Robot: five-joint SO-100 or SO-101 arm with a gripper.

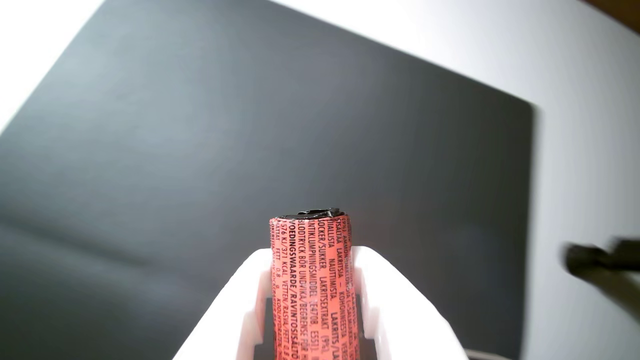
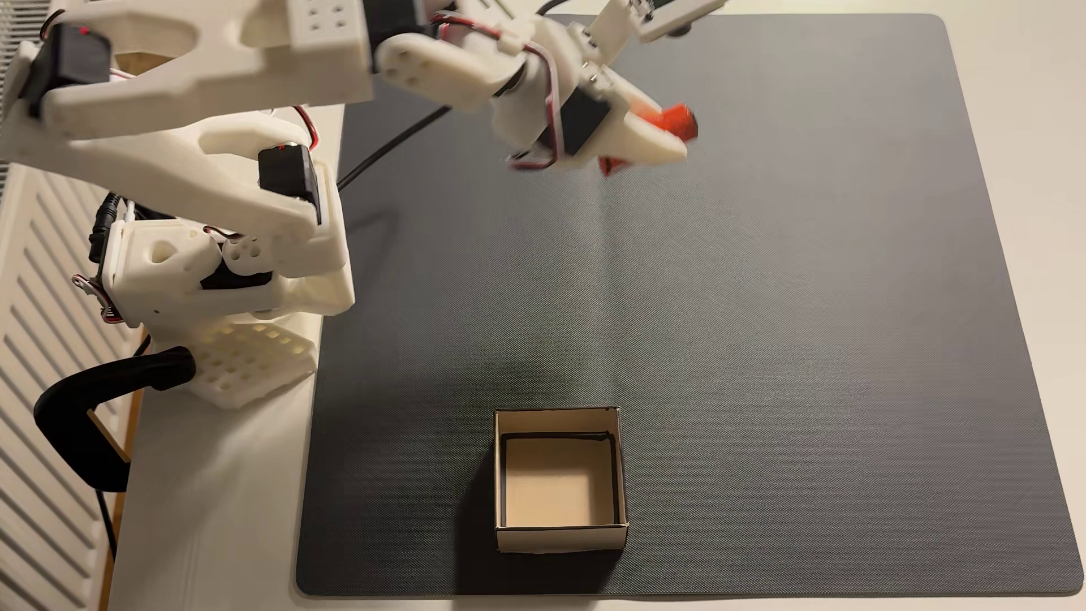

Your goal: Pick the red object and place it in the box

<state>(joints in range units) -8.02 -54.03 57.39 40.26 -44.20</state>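
**benchbot_fan:** Red object (image 1: 312, 285) is already grabbed, so we're in the carry step. In the wrist view the white pincer (image 1: 312, 255) has its jaws closed snug on both sides of the printed wrapper, with the dark crimped end poking out past the tips. In the fixed view it's (image 2: 676, 123) up in the air, well apart from the box (image 2: 561, 537), which sits open-topped near the mat's front edge.

**solder_sam:** So what's left is basically swing and drop?

**benchbot_fan:** I'd say so. The arm needs to swing from the far side of the mat (image 2: 764, 294) toward the box, line up above the opening, then let go. The cylinder looks shorter than the box is wide, so it should fit, but I'd come in over the middle so an end doesn't catch the cardboard rim.

**solder_sam:** Anything in the way?

**benchbot_fan:** Nope, the mat between pincer and box is bare. The robot base (image 2: 235, 282) stands off to the left of the box on the bench (image 2: 217, 499), with a black clamp (image 2: 106, 405) beside it. The box looks light, so don't nudge it.
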